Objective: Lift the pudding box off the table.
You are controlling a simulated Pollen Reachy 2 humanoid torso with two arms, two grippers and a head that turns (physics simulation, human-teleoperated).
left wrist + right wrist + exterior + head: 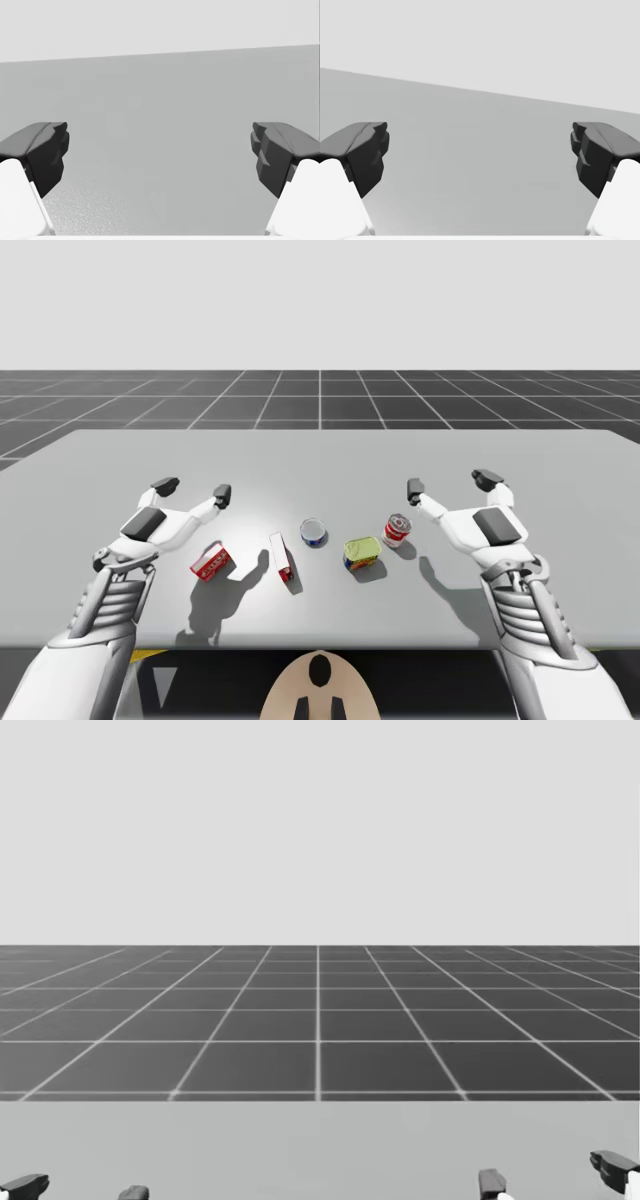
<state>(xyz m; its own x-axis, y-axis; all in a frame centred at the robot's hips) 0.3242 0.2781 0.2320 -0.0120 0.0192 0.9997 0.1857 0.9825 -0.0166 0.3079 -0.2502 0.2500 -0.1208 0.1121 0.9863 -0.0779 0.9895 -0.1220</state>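
High view: matte grey table (pixel 320 455). Landmark is the blue-rimmed can (pixel 313 532), upright. Just left of it a red-and-white box (pixel 280 557) stands on a narrow edge, and further left a small red box (pixel 211 562) lies low, turned askew. I cannot tell which is the pudding box. Both rest on the table, untouched. Right of the can stands a green-and-yellow can (pixel 361 553), then a red can (pixel 397 530), upright. Left gripper (pixel 193 489) hovers well left of the can, right gripper (pixel 450 483) well right. Both are spread wide, holding nothing.

Head view: table's far edge, dark gridded floor (pixel 320 1020), black fingertips (pixel 25 1185).

Wrist views: smooth tabletop between blocky black pads (pixel 47 150), splayed.
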